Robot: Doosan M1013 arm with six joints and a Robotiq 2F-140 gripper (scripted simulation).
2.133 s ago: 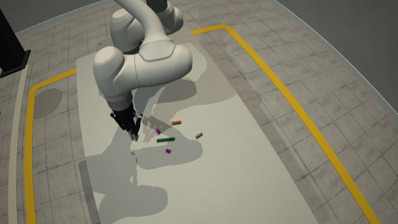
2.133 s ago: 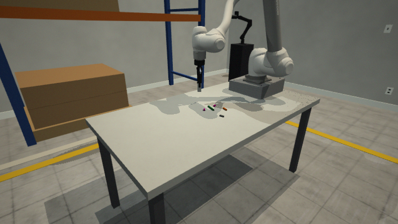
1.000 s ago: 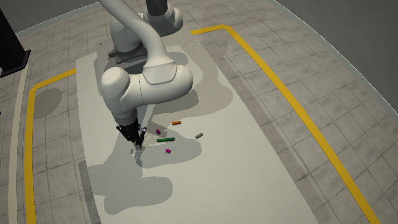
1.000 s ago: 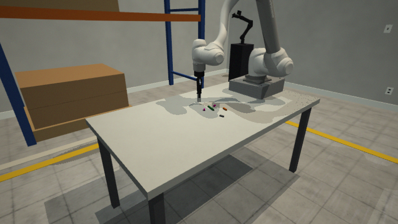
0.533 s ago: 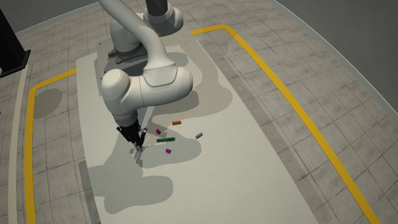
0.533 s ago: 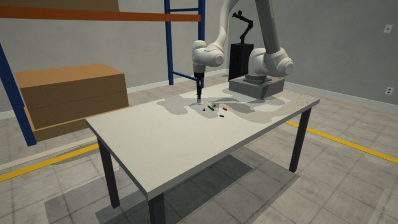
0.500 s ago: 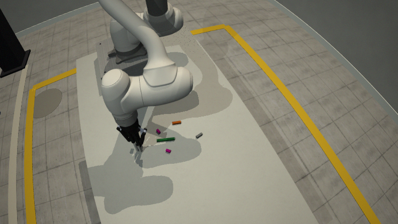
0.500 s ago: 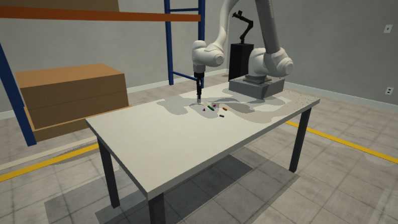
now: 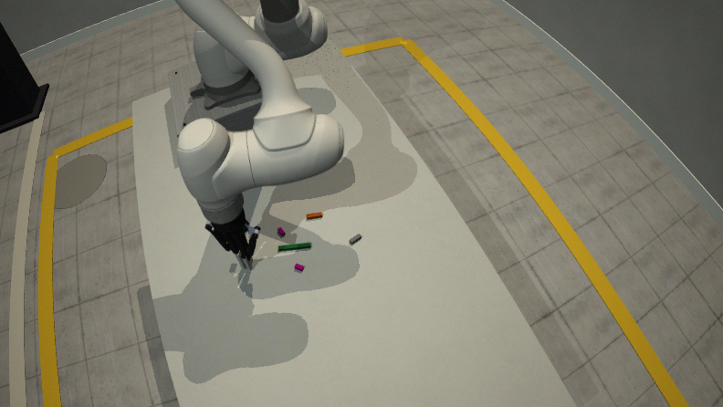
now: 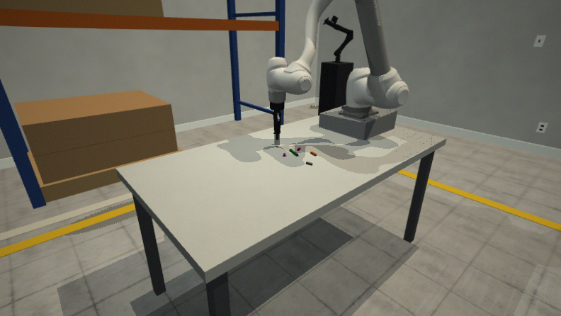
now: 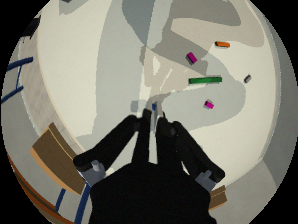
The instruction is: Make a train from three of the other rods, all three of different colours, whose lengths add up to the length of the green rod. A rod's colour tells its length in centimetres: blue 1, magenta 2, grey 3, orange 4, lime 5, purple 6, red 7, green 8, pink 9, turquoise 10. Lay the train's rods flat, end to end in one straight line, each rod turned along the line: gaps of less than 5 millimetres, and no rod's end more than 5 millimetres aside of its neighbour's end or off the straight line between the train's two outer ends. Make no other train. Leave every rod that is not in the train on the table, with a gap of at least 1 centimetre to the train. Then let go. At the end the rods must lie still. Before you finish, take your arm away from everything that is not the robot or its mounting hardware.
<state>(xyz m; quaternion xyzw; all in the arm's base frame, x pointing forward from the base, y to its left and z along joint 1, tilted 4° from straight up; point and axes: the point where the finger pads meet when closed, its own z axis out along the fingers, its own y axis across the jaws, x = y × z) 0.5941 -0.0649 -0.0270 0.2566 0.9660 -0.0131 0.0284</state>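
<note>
One blue rod [image 11: 154, 106] grasped in jaws, likely being placed first; next, settle flat directly beneath jaws, then release.

Compared with about two seconds ago, you see the hand [image 9: 246, 264] [image 10: 277, 143] [image 11: 153, 106] lower, its fingertips nearer the surface [image 9: 404, 313] [image 10: 219, 204] [image 11: 107, 65]; your arm's forward joints [image 9: 202, 166] [image 10: 288, 78] have descended with it, and the arm's shadows on the surface have changed outline.
</note>
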